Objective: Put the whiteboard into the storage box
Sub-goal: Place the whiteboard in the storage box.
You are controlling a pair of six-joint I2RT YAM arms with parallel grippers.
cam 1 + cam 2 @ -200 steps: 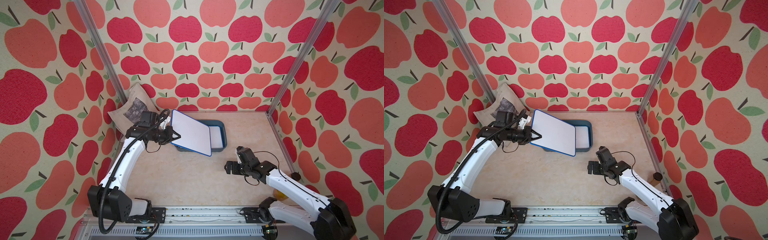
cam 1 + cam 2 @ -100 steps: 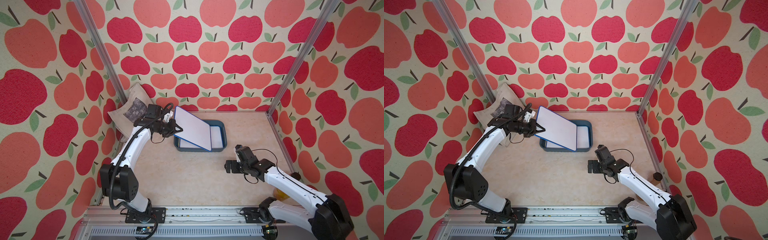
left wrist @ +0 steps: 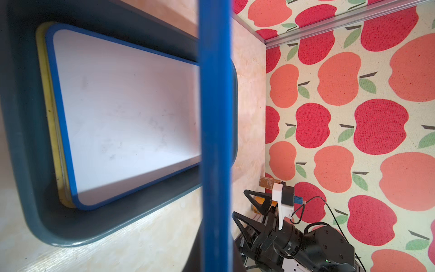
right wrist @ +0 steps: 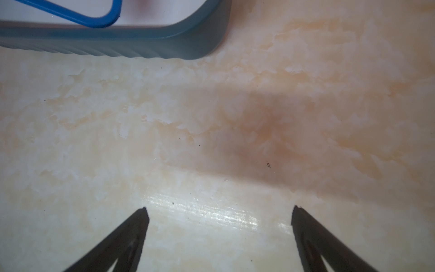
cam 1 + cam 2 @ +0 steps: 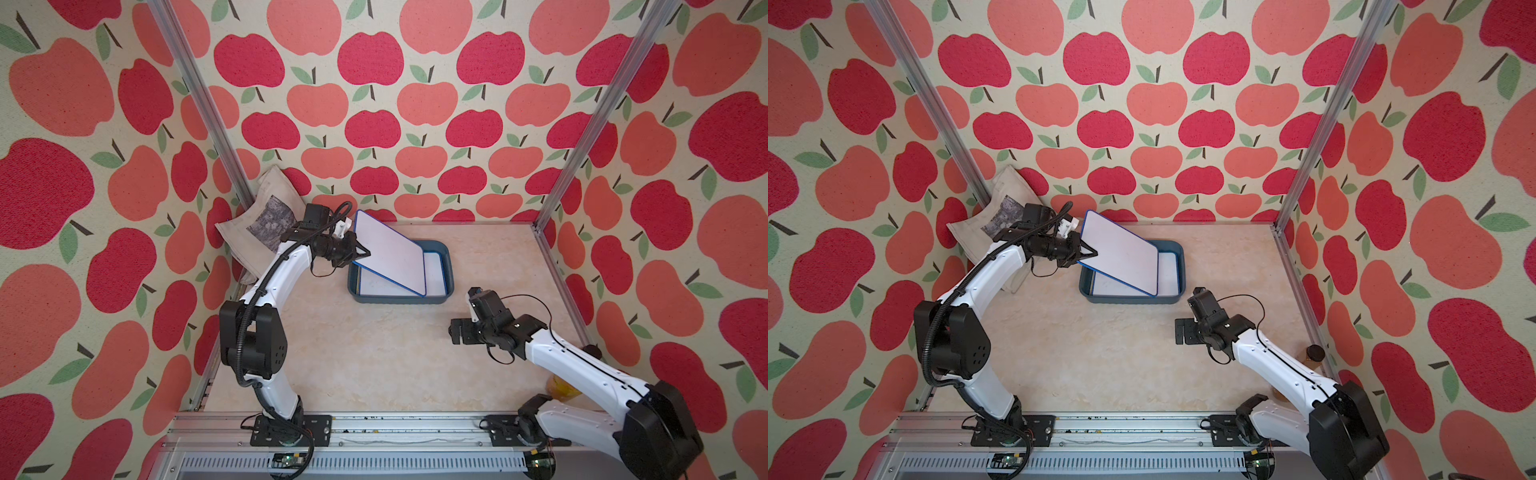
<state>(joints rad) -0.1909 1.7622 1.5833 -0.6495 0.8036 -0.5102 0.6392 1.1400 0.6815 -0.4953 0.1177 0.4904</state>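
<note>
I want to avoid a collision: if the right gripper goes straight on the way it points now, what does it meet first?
Most likely the bare table. The open right gripper points down at it, short of the box. Depth is hard to judge, but I see nothing in between.

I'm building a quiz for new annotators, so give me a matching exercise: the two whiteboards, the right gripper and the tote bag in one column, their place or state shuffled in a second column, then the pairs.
Column one
1. held whiteboard
2. second whiteboard
3. right gripper
4. tote bag

Column two
A. leaning in a back corner
B. lying flat inside the storage box
C. open, over the table, holding nothing
D. tilted above the box, clamped by the left gripper

Pairs: 1-D, 2-B, 3-C, 4-A
</note>
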